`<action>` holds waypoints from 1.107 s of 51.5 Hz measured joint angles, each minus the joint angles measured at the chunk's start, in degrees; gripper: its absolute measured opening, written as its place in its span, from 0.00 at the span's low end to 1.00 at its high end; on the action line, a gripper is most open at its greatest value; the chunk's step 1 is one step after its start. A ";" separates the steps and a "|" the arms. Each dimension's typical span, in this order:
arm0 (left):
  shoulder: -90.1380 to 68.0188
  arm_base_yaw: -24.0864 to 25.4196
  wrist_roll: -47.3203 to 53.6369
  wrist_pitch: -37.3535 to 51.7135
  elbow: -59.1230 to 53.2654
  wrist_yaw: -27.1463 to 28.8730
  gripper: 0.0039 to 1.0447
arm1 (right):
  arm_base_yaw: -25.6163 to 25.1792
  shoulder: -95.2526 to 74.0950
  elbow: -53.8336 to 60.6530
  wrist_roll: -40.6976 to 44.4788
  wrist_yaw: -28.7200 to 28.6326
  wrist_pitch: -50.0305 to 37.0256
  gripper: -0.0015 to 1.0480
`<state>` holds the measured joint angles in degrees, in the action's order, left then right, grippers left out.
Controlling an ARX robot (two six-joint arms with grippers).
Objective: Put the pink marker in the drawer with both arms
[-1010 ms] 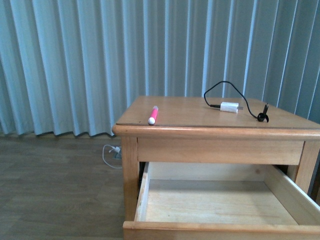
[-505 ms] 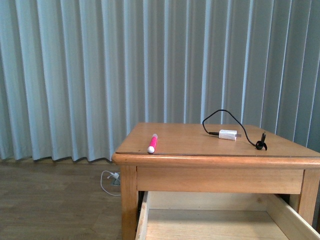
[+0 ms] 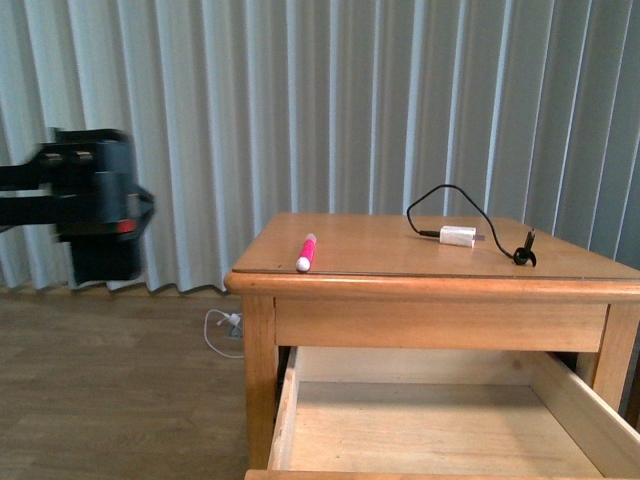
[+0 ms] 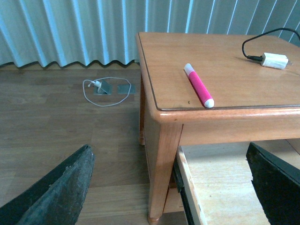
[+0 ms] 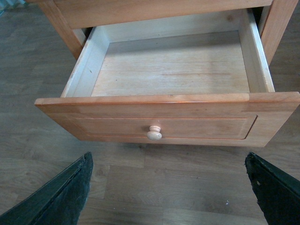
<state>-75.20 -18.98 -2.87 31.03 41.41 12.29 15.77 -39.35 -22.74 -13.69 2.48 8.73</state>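
The front view shows no arm a moment ago, and now the left arm [image 3: 88, 205] is there. It is blurry, out to the left of the table [image 3: 420, 322] and about as high as the table top. So I think the reach for the marker is only just starting. The marker [image 3: 306, 253] lies flat on the table top near the front left corner, with its white end toward the front edge. Nothing touches it. The left gripper [image 4: 168, 149] has its fingers spread wide with nothing between them, and it is well apart from the marker. The drawer [image 3: 284, 400] is pulled out under the table top and has nothing in it, so it is ready. The right gripper [image 5: 168, 158] is spread wide too and holds nothing. It hangs in front of the drawer, near the knob [image 5: 154, 133]. The charger [image 3: 459, 237] sits toward the back right of the table top, well apart from the marker, so it should not get in the way.
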 joint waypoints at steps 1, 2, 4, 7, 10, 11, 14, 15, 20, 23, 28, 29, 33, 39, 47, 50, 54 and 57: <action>-2.91 0.00 -0.02 -0.57 2.78 -0.07 0.95 | 0.00 0.00 0.00 0.00 0.00 0.00 0.92; -4.74 0.02 -0.07 -1.09 4.61 -0.07 0.95 | 0.00 0.00 0.00 0.00 0.00 0.00 0.92; -8.33 0.07 -0.15 -2.27 8.33 -0.13 0.95 | 0.00 0.00 0.00 0.00 0.00 0.00 0.92; -12.90 0.13 -0.20 -4.07 13.33 -0.52 0.95 | 0.00 0.00 0.00 0.00 0.00 0.00 0.92; -17.81 0.11 -0.20 -6.29 19.02 -0.46 0.95 | 0.00 0.00 0.00 0.00 0.00 0.00 0.92; -18.88 0.09 -0.17 -6.71 20.28 -0.48 0.95 | 0.00 0.00 0.00 0.00 0.00 0.00 0.92; -22.82 -0.07 -0.22 -8.87 25.35 -0.50 0.95 | 0.00 0.00 0.00 0.00 0.00 0.00 0.92; -23.43 -0.11 -0.22 -9.22 26.21 -0.46 0.95 | 0.00 0.00 0.00 0.00 0.00 0.00 0.92; -29.29 -0.33 -0.20 -12.87 34.56 0.59 0.95 | 0.00 0.00 0.00 0.00 0.00 0.00 0.92; -31.76 -0.42 -0.17 -14.71 38.21 0.55 0.95 | 0.00 0.00 0.00 0.00 0.00 0.00 0.92; -35.85 -0.57 -0.07 -17.99 43.85 -0.04 0.95 | 0.00 0.00 0.00 0.00 0.00 0.00 0.92; -36.79 -0.66 0.02 -18.62 44.98 -0.20 0.95 | 0.00 0.00 0.00 0.00 0.00 0.00 0.92; -39.98 -0.94 0.55 -21.09 48.74 -1.51 0.95 | 0.00 0.00 0.00 0.00 0.00 0.00 0.92; -43.93 -1.31 1.33 -24.24 53.09 -1.95 0.95 | 0.00 0.00 0.00 0.00 0.00 0.00 0.92; -49.18 -2.03 2.64 -27.89 59.87 -1.84 0.95 | 0.00 0.00 0.00 0.00 0.00 0.00 0.92; -49.99 -2.29 3.17 -28.65 61.35 -1.77 0.95 | 0.00 0.00 0.00 0.00 0.00 0.00 0.92; -50.58 -2.60 3.76 -29.57 62.25 -1.70 0.95 | 0.00 0.00 0.00 0.00 0.00 0.00 0.92; -50.80 -2.82 4.24 -30.51 62.97 -1.07 0.95 | 0.00 0.00 0.00 0.00 0.00 0.00 0.92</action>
<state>-125.99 -21.80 1.37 0.51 104.38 11.22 15.77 -39.35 -22.74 -13.69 2.48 8.73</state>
